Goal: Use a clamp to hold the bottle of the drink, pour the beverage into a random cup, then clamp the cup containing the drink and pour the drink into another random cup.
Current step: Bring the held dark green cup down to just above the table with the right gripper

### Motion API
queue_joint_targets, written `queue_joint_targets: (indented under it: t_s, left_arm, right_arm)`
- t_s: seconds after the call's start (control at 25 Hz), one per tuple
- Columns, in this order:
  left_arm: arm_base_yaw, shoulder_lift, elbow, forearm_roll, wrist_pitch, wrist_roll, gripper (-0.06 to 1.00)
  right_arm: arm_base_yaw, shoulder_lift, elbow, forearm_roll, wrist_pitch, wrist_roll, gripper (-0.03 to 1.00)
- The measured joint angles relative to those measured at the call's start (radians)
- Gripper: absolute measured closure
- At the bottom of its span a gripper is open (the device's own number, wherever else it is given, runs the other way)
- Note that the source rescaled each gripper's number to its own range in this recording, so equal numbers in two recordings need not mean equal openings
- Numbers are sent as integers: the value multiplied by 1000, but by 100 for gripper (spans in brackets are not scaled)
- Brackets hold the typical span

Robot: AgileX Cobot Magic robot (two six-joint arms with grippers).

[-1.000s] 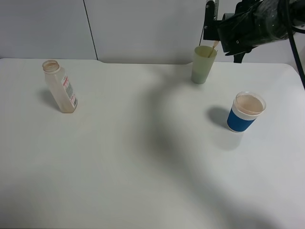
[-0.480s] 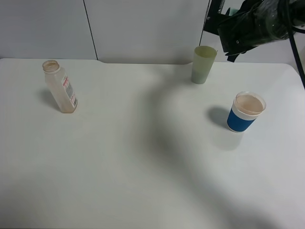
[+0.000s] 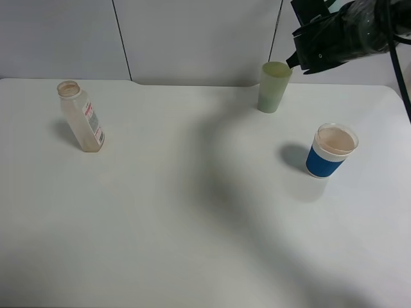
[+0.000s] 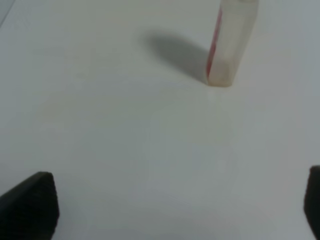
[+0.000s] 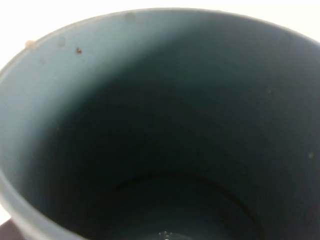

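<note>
The teal cup (image 5: 150,100) fills the right wrist view, seen from its mouth, dark inside with a small glint at the bottom. My right gripper is shut on it, though its fingers do not show. In the exterior view the black right arm (image 3: 340,32) hangs above and just right of the pale yellow-green cup (image 3: 273,86). The clear square bottle (image 3: 82,119) stands upright at the far left, also in the left wrist view (image 4: 231,42). My left gripper (image 4: 170,210) is open, well short of the bottle, with bare table between its fingertips (image 4: 27,205). No beverage is clearly visible.
A white cup with a blue band (image 3: 331,151) stands at the right, in front of the yellow-green cup. The white table (image 3: 192,212) ends at a grey wall behind. A broad soft shadow crosses the table's middle.
The right arm has turned in place just above and to the right of the yellow-green cup's rim. A thin tan streak between arm and rim, seen a second ago, is gone.
</note>
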Motion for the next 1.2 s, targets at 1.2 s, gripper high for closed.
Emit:
queue_joint_targets:
  t_s: [1.2]
  left_arm:
    - [0,0,0,0,0,0,-6]
  right_arm:
    - [229,-190,0,963,-973,-756,96]
